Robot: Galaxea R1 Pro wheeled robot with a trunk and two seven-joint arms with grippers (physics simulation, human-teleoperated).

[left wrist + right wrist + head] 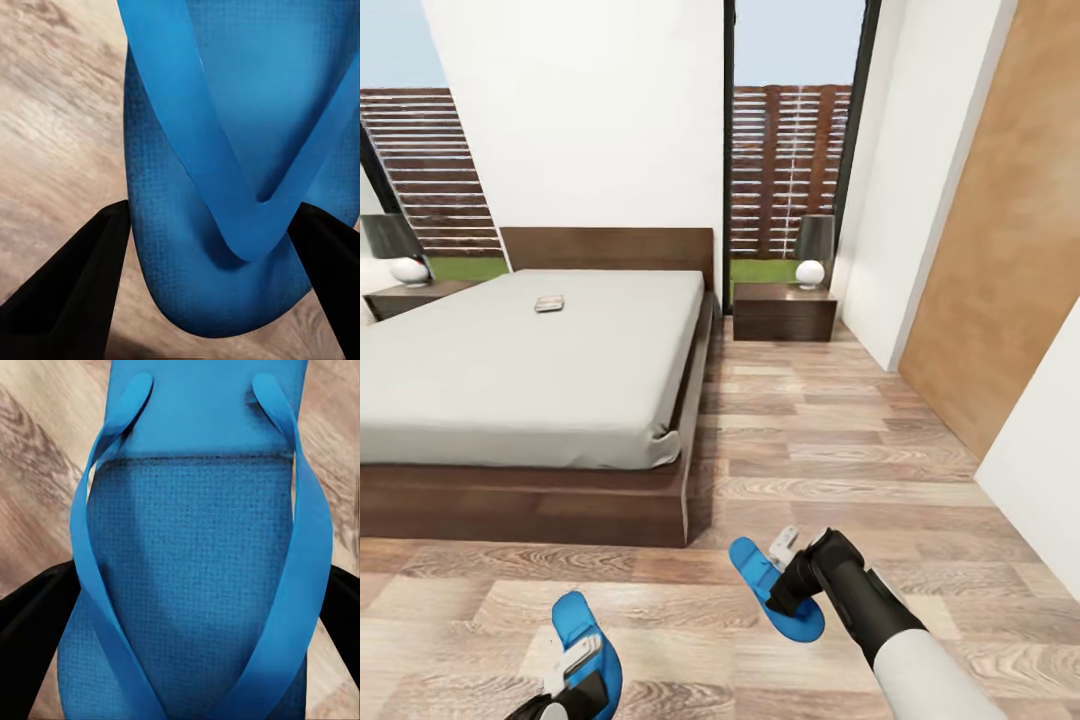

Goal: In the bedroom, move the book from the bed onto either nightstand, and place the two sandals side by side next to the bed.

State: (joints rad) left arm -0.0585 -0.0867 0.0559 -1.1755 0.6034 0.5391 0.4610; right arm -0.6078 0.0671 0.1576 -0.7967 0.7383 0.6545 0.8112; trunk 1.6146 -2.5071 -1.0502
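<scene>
Two bright blue sandals are held above the floor in front of the bed [530, 390]. My left gripper [578, 662] is shut on the left sandal [588, 625]; its dark fingers [90, 262] press both edges of the sole [225, 135]. My right gripper [782, 565] is shut on the right sandal [800, 618], whose sole [195, 570] lies between the black fingers [34, 619]. The book [549, 303] lies on the mattress near the headboard. A dark nightstand [784, 312] stands right of the bed, another nightstand [410, 297] at its left.
Each nightstand carries a lamp [813, 250] with a white round base. Wood-plank floor [830, 430] runs between the bed and the white wall with a brown door panel [1000, 240] on the right. A tall window [790, 150] is behind the right nightstand.
</scene>
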